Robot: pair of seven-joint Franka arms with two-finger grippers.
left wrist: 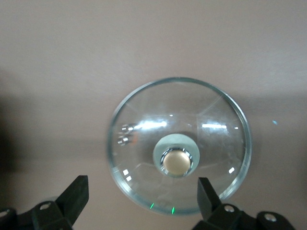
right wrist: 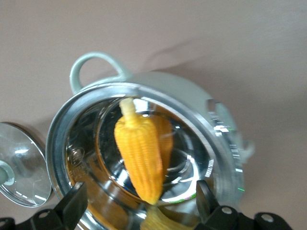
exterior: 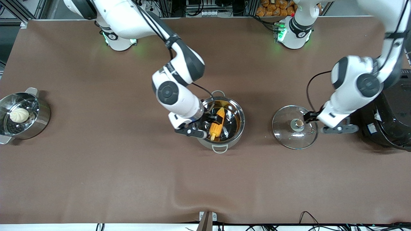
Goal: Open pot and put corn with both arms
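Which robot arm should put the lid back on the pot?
Probably the left. The left gripper hangs open right over the lid, whose knob is well below its fingers. The right gripper is busy over the pot with the corn.

No text, brand, number or sign can be read in any of the views; the black rice cooker (exterior: pixel 390 117) at the right edge of the front view carries a small white label, but its print is too small to make out; the right arm (exterior: pixel 170 69) near the upper centre bears small dark lettering on its white shell, likewise illegible.
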